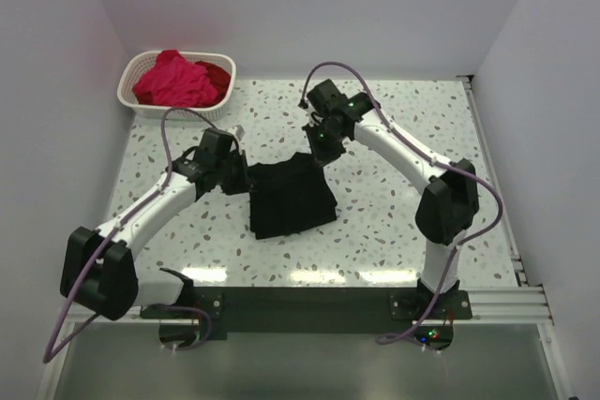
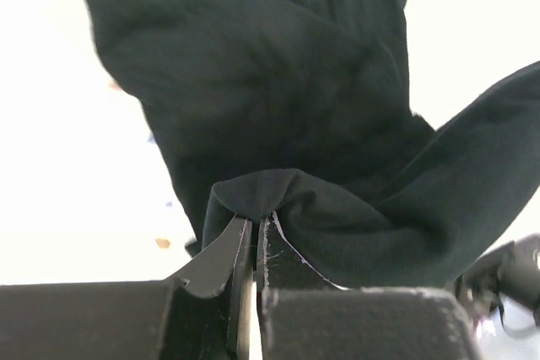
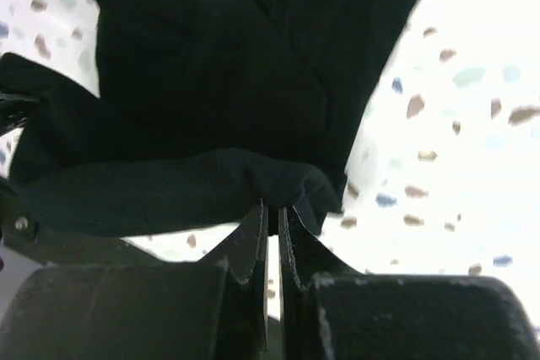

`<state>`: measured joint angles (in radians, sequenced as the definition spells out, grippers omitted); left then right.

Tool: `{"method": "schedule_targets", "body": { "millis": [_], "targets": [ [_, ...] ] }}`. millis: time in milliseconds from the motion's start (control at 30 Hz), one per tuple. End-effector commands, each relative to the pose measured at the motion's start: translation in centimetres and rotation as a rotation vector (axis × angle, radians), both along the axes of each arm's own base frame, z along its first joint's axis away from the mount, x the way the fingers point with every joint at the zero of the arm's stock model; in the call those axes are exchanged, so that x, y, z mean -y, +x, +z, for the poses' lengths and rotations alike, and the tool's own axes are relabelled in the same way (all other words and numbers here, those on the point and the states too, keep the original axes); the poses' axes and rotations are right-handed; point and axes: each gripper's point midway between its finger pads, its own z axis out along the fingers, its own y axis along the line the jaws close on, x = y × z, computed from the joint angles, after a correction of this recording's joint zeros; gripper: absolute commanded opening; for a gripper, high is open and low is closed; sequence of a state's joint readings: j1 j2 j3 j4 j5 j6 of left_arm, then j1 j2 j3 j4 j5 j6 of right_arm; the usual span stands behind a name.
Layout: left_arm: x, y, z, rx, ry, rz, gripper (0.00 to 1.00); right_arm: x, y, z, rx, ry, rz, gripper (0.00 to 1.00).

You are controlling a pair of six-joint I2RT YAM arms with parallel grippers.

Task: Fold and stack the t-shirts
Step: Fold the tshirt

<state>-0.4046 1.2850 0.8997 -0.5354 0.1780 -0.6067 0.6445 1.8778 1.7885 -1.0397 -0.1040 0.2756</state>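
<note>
Speckled table [image 1: 394, 222], white walls [image 1: 328, 7], black t-shirt [image 1: 289, 199]

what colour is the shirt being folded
The shirt is black, clearest in the top view.

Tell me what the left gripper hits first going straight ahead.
The black t-shirt: the left gripper is shut on a fold of it, and more of that cloth lies directly ahead.

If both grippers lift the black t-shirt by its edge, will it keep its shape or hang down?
Probably floppy: the black t-shirt bunches into soft folds where the left gripper and the right gripper pinch it. It would likely sag between them. It seems light: small pinches hold its edge.
</note>
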Motion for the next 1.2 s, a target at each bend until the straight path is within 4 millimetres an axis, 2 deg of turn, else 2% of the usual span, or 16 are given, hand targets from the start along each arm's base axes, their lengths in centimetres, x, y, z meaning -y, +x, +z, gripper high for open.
{"method": "schedule_targets", "body": {
  "millis": [0, 33, 100, 133, 200, 233, 300, 433, 600, 700, 833, 933, 1133, 1167],
  "targets": [
    [-0.3, 4.1, -0.5, 0.111, -0.034, -0.002, 0.0, -1.8, 3.6, -1.2, 0.041, 0.072, 0.023, 0.0],
    [-0.5, 4.8, -1.8, 0.086, -0.025, 0.009, 0.0, -1.5, 4.4, -2.0, 0.037, 0.072, 0.004, 0.0],
    [-0.7, 6.6, -2.3, 0.107, -0.037, 0.026, 0.0, -1.9, 6.1, -3.9, 0.05, 0.081, -0.028, 0.0],
    [-0.6, 7.1, -3.6, 0.082, -0.03, 0.028, 0.0, -1.4, 6.6, -4.9, 0.044, 0.076, -0.049, 0.0],
    [0.0, 8.6, -3.3, 0.102, -0.044, 0.02, 0.0, -0.8, 7.8, -7.1, 0.047, 0.068, -0.093, 0.0],
    [0.3, 8.9, -4.2, 0.082, -0.044, 0.016, 0.0, -0.7, 8.1, -7.8, 0.046, 0.068, -0.105, 0.0],
    [0.7, 9.9, -3.8, 0.093, -0.054, 0.008, 0.0, -0.5, 8.6, -9.6, 0.047, 0.069, -0.12, 0.0],
    [0.5, 10.7, -2.8, 0.123, -0.039, 0.02, 0.0, 0.0, 8.8, -11.7, 0.047, 0.051, -0.123, 0.0],
    [0.3, 11.7, -1.6, 0.187, -0.05, 0.063, 0.0, 1.2, 8.6, -13.6, 0.056, 0.009, -0.139, 0.0],
    [0.5, 12.3, -2.2, 0.209, -0.062, 0.078, 0.0, 1.6, 8.3, -14.7, 0.043, -0.003, -0.146, 0.0],
    [-0.1, 13.2, -3.7, 0.209, -0.036, 0.128, 0.0, 2.0, 8.0, -15.1, 0.036, -0.002, -0.155, 0.0],
    [-0.9, 13.4, -5.4, 0.183, 0.004, 0.169, 0.0, 1.8, 8.0, -14.3, 0.043, 0.02, -0.15, 0.0],
    [-2.3, 13.3, -8.0, 0.137, 0.079, 0.229, 0.0, 1.3, 8.4, -10.9, 0.075, 0.108, -0.154, 0.0],
    [-3.0, 13.0, -8.5, 0.132, 0.101, 0.254, 0.0, 1.3, 8.5, -10.5, 0.08, 0.128, -0.159, 0.0]
  ]
}}
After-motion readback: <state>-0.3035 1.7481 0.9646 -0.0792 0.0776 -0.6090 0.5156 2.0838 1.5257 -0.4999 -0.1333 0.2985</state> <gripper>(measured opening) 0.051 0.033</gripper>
